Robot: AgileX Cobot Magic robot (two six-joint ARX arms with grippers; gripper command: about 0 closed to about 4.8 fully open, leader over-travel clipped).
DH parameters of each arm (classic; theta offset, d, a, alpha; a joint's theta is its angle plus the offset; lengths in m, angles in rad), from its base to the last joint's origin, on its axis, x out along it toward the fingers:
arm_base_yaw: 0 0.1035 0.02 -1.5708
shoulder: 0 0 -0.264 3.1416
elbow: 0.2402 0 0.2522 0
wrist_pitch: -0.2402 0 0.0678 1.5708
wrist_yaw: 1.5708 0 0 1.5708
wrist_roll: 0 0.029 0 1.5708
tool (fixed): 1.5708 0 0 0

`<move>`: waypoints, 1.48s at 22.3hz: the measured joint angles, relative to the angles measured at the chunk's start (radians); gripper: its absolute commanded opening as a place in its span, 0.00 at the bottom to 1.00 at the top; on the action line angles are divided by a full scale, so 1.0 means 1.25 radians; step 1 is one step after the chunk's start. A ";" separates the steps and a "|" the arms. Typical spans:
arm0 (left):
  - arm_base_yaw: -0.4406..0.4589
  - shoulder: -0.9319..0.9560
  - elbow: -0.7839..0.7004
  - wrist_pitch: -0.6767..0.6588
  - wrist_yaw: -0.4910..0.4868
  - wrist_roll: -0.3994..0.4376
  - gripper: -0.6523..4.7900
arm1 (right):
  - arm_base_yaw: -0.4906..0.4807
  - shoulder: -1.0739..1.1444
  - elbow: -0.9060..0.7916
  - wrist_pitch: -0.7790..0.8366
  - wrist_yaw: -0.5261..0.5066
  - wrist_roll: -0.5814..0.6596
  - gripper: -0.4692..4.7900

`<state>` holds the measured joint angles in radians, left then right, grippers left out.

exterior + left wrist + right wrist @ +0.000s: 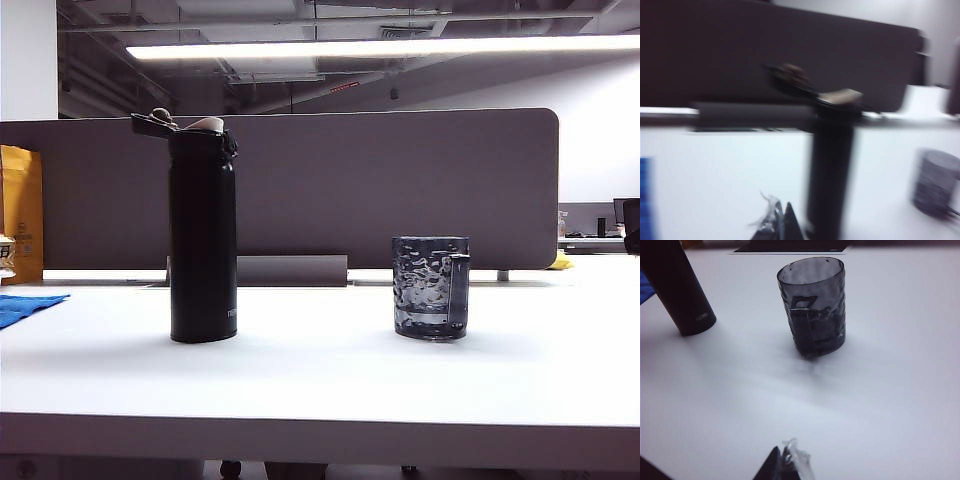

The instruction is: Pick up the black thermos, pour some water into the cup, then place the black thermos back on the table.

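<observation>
The black thermos [203,240] stands upright on the white table [320,380], left of centre, its flip lid open. The dark dimpled glass cup [430,287] stands to its right, handle toward the camera, with a little water in the bottom. Neither gripper shows in the exterior view. The left wrist view is blurred: my left gripper [782,216] is shut and empty, close to the thermos [832,165], with the cup [936,185] farther off. My right gripper [782,456] is shut and empty above the table, well back from the cup [812,310] and the thermos base [677,290].
A grey partition panel [400,180] runs along the back of the table. A blue cloth [25,305] and a yellow bag [20,210] lie at the far left. A low grey foot [290,270] sits behind the thermos.
</observation>
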<state>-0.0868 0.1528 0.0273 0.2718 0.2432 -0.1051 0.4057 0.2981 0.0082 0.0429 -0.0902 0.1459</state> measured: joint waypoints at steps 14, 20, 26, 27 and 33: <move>0.122 -0.120 0.000 -0.011 0.000 0.000 0.11 | -0.178 -0.236 0.000 -0.002 -0.010 0.000 0.09; 0.123 -0.120 0.000 -0.021 0.000 0.000 0.11 | -0.244 -0.237 0.000 0.021 -0.012 0.001 0.09; 0.123 -0.120 0.000 -0.032 0.000 0.000 0.11 | -0.270 -0.237 0.000 0.020 -0.013 0.001 0.09; 0.123 -0.120 0.000 -0.032 0.000 0.000 0.11 | -0.270 -0.237 0.000 0.020 -0.012 0.001 0.09; 0.123 -0.120 0.000 -0.040 -0.001 0.000 0.11 | -0.270 -0.237 0.000 0.020 -0.012 0.001 0.09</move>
<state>0.0673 0.0029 0.0273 0.2218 0.2417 -0.1055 0.0681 0.0021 0.0082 0.0685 -0.1055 0.1467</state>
